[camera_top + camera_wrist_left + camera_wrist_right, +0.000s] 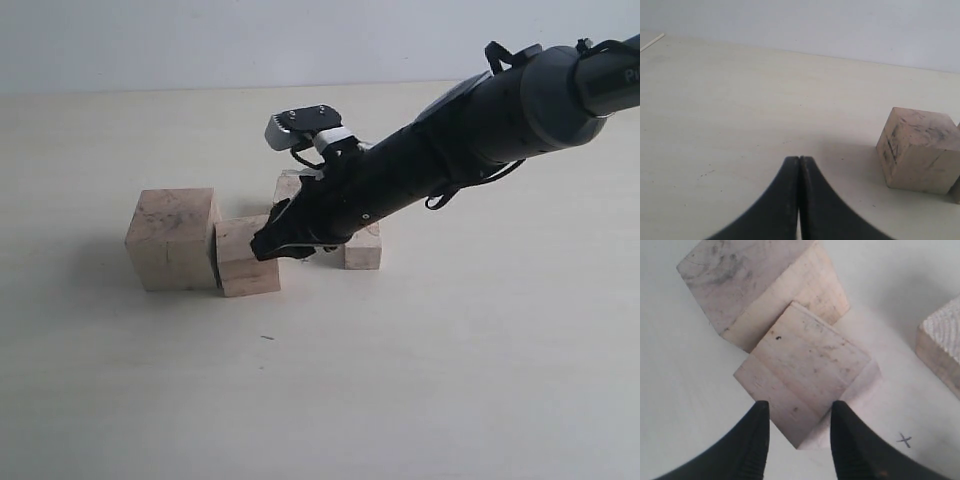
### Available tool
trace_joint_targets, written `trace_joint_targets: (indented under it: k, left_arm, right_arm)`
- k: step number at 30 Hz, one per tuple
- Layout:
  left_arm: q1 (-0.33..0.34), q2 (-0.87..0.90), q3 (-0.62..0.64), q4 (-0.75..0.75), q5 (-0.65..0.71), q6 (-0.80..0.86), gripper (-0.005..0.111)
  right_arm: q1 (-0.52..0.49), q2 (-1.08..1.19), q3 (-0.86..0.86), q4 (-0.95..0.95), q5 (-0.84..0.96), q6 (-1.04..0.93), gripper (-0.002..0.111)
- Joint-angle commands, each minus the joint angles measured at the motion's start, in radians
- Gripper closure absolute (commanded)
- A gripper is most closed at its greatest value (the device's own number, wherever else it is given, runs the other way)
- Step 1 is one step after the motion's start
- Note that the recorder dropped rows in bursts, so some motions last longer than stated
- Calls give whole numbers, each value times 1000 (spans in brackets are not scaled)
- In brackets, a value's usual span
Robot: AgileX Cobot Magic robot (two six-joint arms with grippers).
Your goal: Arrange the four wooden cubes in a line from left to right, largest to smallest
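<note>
The largest cube [172, 238] stands at the left, and the second cube [247, 257] rests against its right side, turned slightly. Two smaller cubes are partly hidden by the right arm: one [365, 248] to the right, one [289, 185] behind. My right gripper [268, 243] hangs over the second cube [805, 365], open, its fingers straddling that cube's near corner. The largest cube [755, 285] lies just beyond, and another cube [942, 347] shows at the frame's edge. My left gripper [799, 159] is shut on nothing, away from the largest cube [920, 150], and out of the exterior view.
The pale tabletop [420, 380] spreads in front of and to the right of the cubes. A small pen cross [905, 440] marks the table near the right gripper's finger. A grey wall [200, 40] backs the table.
</note>
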Motion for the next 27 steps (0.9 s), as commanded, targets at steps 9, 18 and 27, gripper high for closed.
trace_joint_targets:
  k: [9,18,27]
  left_arm:
    - [-6,-6,4,-3,-11,1,107]
    - [-6,-6,4,-3,-11,1,107]
    - [-6,-6,4,-3,-11,1,107]
  right_arm:
    - [-3,-1,-3,7,43,76,69]
    - [-3,-32,-3,7,57,76,69]
    - [-3,-214,-3,7,-225,139,70]
